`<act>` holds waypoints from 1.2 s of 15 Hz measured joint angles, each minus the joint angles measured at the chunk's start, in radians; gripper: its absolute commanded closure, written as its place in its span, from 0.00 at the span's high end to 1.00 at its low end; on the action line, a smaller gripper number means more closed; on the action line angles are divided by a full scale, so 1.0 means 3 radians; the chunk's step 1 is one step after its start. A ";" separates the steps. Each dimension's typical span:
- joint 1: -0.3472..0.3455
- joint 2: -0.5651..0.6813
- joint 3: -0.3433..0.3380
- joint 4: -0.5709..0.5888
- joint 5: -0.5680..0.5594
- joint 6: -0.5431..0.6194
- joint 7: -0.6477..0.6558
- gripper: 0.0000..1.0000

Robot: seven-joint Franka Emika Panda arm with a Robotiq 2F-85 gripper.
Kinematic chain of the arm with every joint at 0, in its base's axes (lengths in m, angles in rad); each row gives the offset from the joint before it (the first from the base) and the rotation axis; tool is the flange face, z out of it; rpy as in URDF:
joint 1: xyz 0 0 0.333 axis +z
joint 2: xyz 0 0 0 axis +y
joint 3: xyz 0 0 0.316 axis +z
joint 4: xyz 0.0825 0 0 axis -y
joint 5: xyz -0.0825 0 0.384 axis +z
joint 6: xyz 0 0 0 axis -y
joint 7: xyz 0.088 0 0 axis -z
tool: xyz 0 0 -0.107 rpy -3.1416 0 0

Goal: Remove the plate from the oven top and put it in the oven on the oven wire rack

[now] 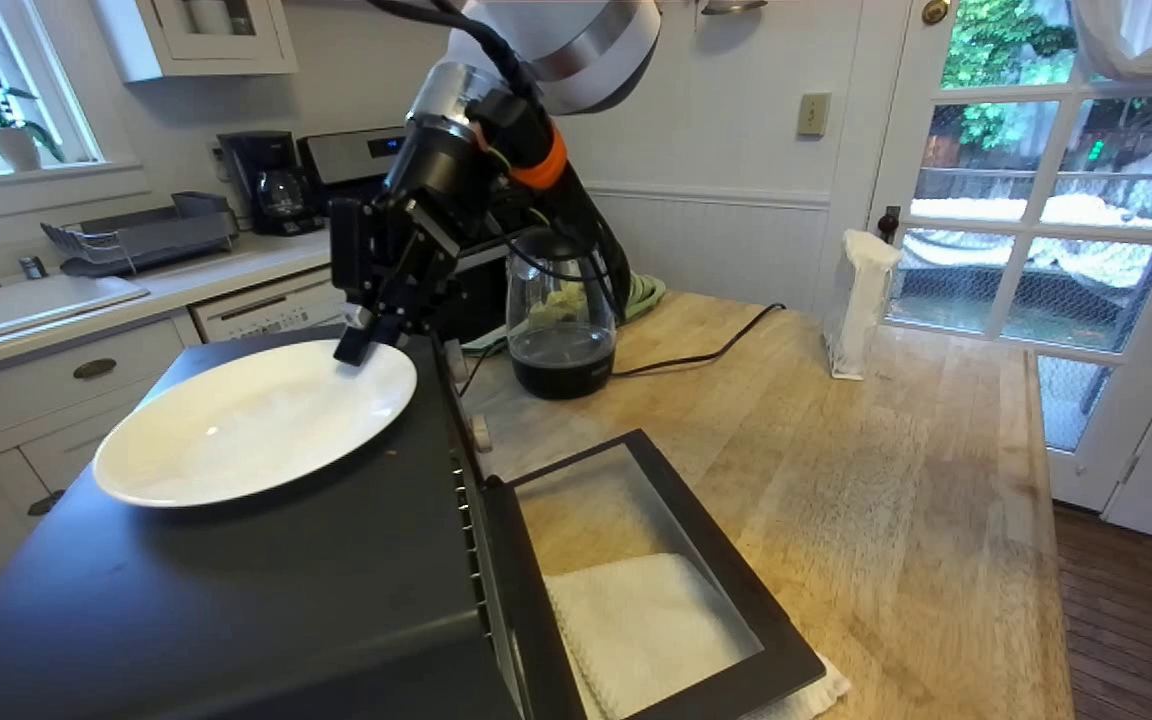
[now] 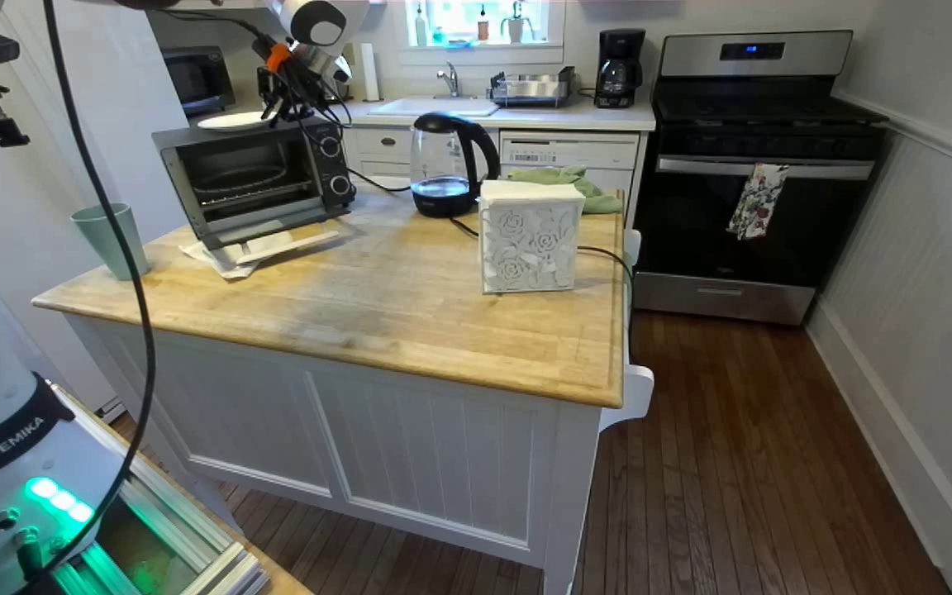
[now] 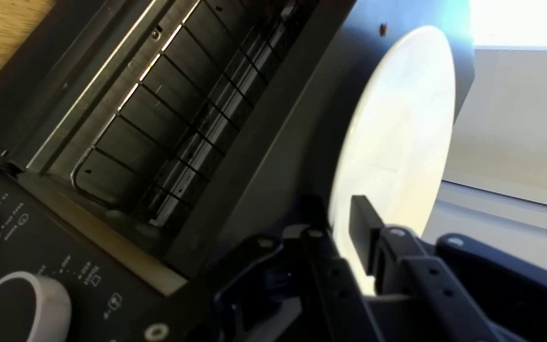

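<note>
2 blocky fingers (image 3: pixel 364 230) straddle the rim of the glossy, round plate (image 3: pixel 399 128).

In an exterior view, from the oven (image 2: pixel 323 165), the kettle (image 2: pixel 445 165) stands at three o'clock, box (image 2: pixel 532 240) at four, cup (image 2: pixel 102 230) at eight. The plate (image 1: pixel 246 430) lies on the oven top (image 1: pixel 286 570), rack (image 3: pixel 163 52) inside the oven, cloth (image 1: pixel 816 692) under the door (image 1: pixel 714 550).
</note>
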 measured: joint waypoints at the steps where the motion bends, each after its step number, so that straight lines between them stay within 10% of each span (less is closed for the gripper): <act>1: 0.0000 0.0008 0.0000 0.0000 0.0000 -0.0011 0.0000 0.00; 18: -0.0490 -0.0070 0.0146 -0.0141 0.0905 -0.0757 -0.0447 0.01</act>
